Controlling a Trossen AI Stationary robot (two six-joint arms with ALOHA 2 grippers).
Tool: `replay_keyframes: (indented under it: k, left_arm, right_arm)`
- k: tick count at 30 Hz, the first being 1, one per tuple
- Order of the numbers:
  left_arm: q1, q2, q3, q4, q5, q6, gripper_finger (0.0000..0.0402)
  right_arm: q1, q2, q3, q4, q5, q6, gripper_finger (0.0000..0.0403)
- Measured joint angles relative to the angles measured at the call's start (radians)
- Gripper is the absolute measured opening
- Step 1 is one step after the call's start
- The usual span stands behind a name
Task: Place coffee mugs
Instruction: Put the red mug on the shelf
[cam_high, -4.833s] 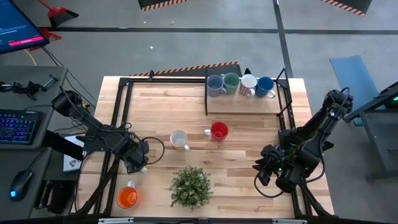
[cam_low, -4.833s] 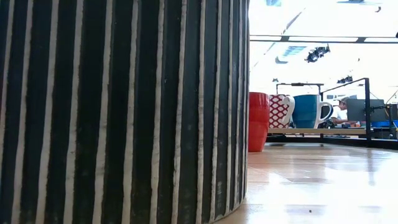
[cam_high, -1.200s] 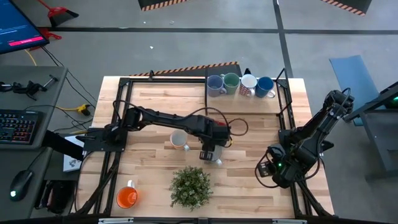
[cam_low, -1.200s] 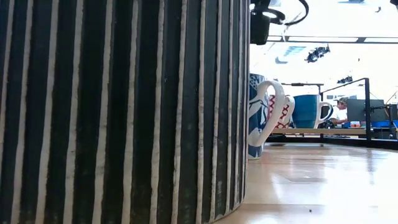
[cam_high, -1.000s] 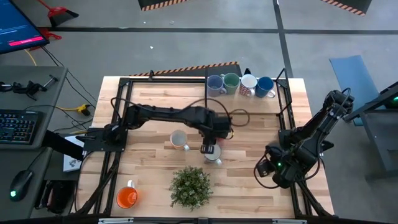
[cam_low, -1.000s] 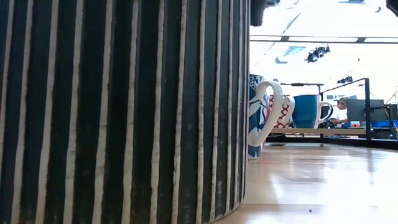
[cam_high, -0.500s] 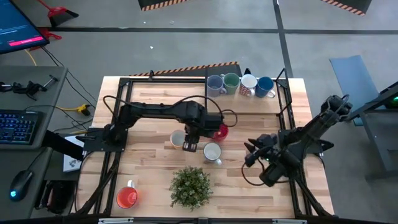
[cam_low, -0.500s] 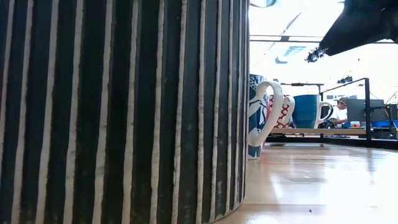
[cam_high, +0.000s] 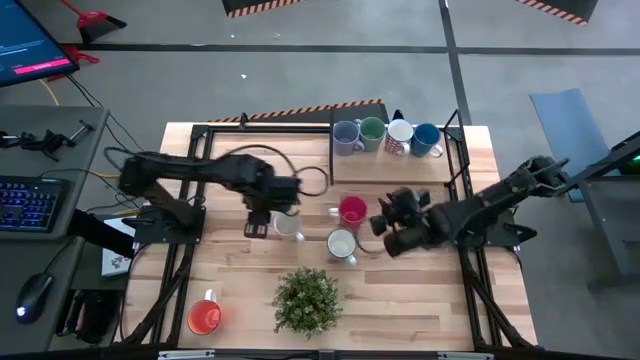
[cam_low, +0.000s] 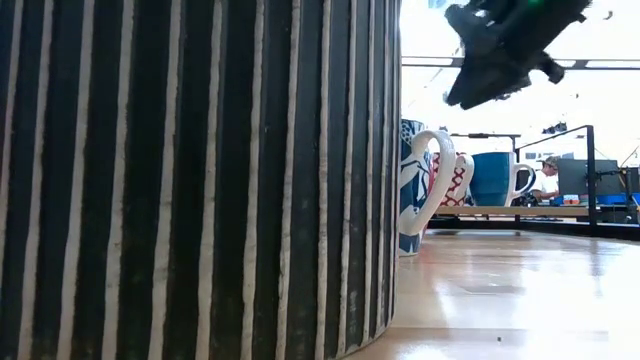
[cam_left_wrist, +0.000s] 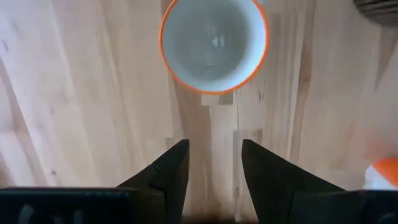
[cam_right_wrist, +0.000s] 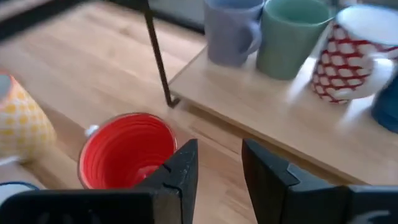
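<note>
Left gripper (cam_high: 257, 226) hangs over the table just left of the cream mug (cam_high: 287, 224) — jaws parted narrowly, holding nothing. Right gripper (cam_high: 383, 228) sits just right of the red mug (cam_high: 352, 211) and the white mug (cam_high: 342, 244), jaws slightly apart, empty. Four mugs stand in a row on the raised shelf (cam_high: 390, 165) at the far edge: lavender mug (cam_high: 347, 135), green mug (cam_high: 372, 132), red-patterned mug (cam_high: 399, 136), blue mug (cam_high: 426, 138). Orange mug (cam_high: 205, 317) sits at the near left, beside the plant (cam_high: 306, 300).

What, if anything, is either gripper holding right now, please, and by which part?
Nothing is held. The left gripper is open above bare wood, and the right gripper is open near the red ceramic mug.
</note>
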Motion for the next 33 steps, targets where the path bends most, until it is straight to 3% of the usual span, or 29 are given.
replay_keyframes:
  k: [7,10,17,23,29,33]
  left_arm:
    - [0.000,-0.233,-0.264,0.192,-0.029,-0.090,0.0136]
    - [0.000,-0.295,-0.327,0.212,-0.091,-0.131,0.0136]
    - [0.000,-0.366,-0.407,0.231,-0.133,-0.206,0.0136]
    - [0.000,-0.370,-0.443,0.235,-0.160,-0.208,0.0135]
    - [0.000,-0.370,-0.488,0.252,-0.167,-0.209,0.0135]
    - [0.000,-0.370,-0.499,0.259,-0.167,-0.209,0.0135]
  right_arm:
    - [-0.285,0.000,0.000,0.296,-0.489,-0.470,0.0106]
    - [-0.393,0.000,0.000,0.353,-0.658,-0.526,0.0106]
    - [-0.534,-0.001,0.003,0.355,-0.888,-0.568,0.0106]
    - [-0.537,-0.001,0.004,0.355,-0.976,-0.571,0.0106]
    - [-0.521,-0.001,0.004,0.346,-0.932,-0.585,0.0106]
    - [-0.552,0.001,0.011,0.357,-0.963,-0.605,0.0106]
